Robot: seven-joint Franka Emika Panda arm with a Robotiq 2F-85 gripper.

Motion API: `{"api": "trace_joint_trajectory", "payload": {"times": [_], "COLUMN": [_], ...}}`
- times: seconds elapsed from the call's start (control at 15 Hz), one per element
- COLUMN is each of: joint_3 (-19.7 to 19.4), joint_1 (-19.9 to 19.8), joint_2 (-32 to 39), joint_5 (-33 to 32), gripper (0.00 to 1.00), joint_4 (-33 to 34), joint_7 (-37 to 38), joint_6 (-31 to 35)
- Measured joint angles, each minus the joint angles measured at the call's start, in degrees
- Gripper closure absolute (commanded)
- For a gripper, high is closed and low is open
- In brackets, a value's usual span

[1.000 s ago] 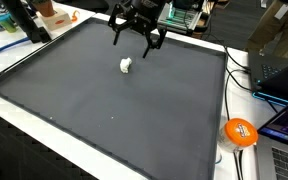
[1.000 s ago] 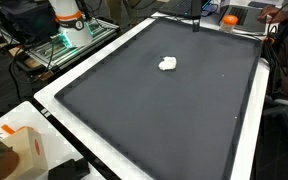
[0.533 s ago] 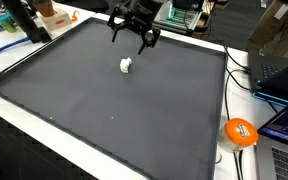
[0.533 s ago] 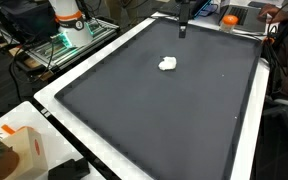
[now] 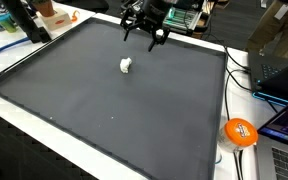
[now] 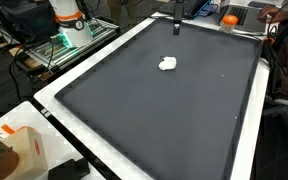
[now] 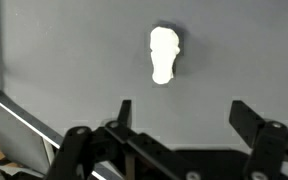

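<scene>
A small white crumpled object point(image 5: 126, 66) lies on the dark grey mat point(image 5: 104, 110); it also shows in the other exterior view point(image 6: 168, 64) and in the wrist view point(image 7: 163, 55). My gripper point(image 5: 144, 35) hovers above the mat, near the white object but apart from it. Its fingers are spread wide and hold nothing. In the wrist view the two finger tips point(image 7: 182, 108) frame bare mat below the white object. In an exterior view the gripper point(image 6: 177, 22) shows near the mat's top edge.
The mat lies on a white table point(image 6: 84, 70). A jar with an orange lid point(image 5: 240, 132) lies off the mat near cables and laptops point(image 5: 284, 130). Green electronics point(image 6: 69, 45) stand beside the mat. A cardboard box point(image 6: 19, 150) is near its corner.
My gripper has come down and moved toward the mat's far edge, closer to the white object. The white object has not moved.
</scene>
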Motion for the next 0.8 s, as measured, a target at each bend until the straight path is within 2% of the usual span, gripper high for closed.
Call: {"api": "trace_joint_trajectory", "payload": {"times": [0.47, 0.8], "joint_3": [-0.28, -1.51], "joint_1": [0.77, 5.00], "joint_2": [-0.05, 3.23], "joint_5": [0.00, 0.00], "gripper": [0.00, 0.00], "joint_4": [-0.73, -2.52], "joint_7": [0.28, 2.99], "joint_6": [-0.07, -0.04]}}
